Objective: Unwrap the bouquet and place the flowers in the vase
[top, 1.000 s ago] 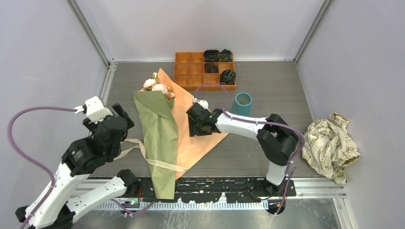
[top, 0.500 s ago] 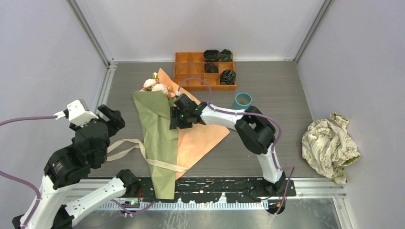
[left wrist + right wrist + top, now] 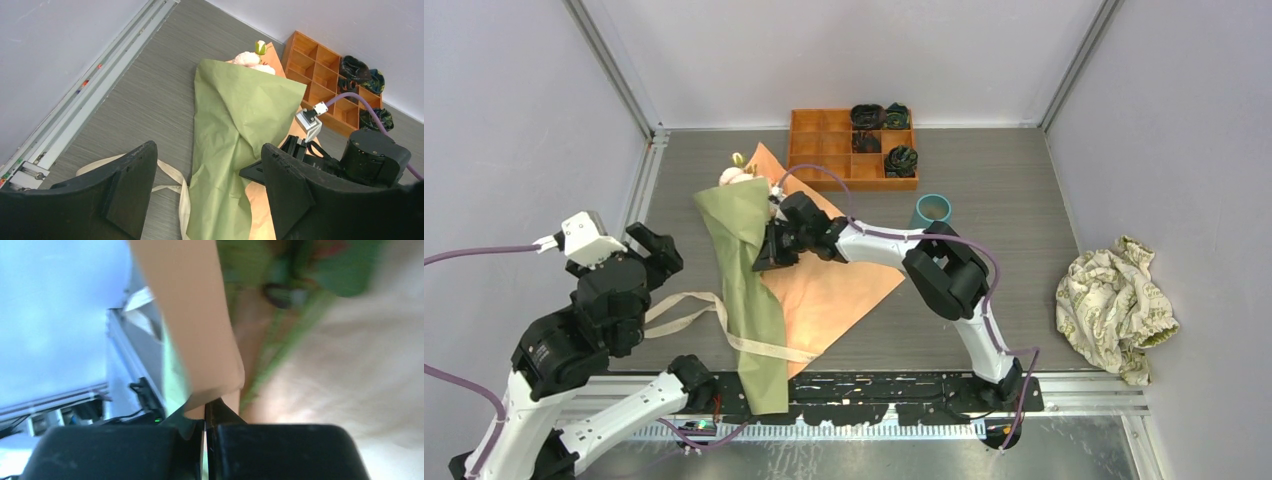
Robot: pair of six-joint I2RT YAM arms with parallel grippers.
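Olive-green crinkled paper cone of the bouquet (image 3: 749, 270), peach lining in the tight-closed right gripper (image 3: 205, 411); left gripper (image 3: 207, 150) wide.

1. Worktop (image 3: 1004, 200): dark grey wood-grain slab with pale walls on three sides and a metal rail (image 3: 646, 170) along the left edge.
2. Bouquet (image 3: 749, 290): long cone of olive-green paper lined with peach-orange paper. It lies left of centre, narrow end at the near edge, wide end pointing far, and the peach sheet is spread flat to its right.
3. Cream ribbon (image 3: 686, 305): lies loose, looping left of the cone and crossing its lower part.
4. Orange compartmented tray (image 3: 819, 145): far side, centre, just beyond the peach sheet's far corner.
5. Tall teal-blue cylinder vase (image 3: 931, 218): upright, near the tray's front right corner, not touching it.
6. Crumpled cream floral cloth (image 3: 1114, 305): by the right wall, well apart from the rest.
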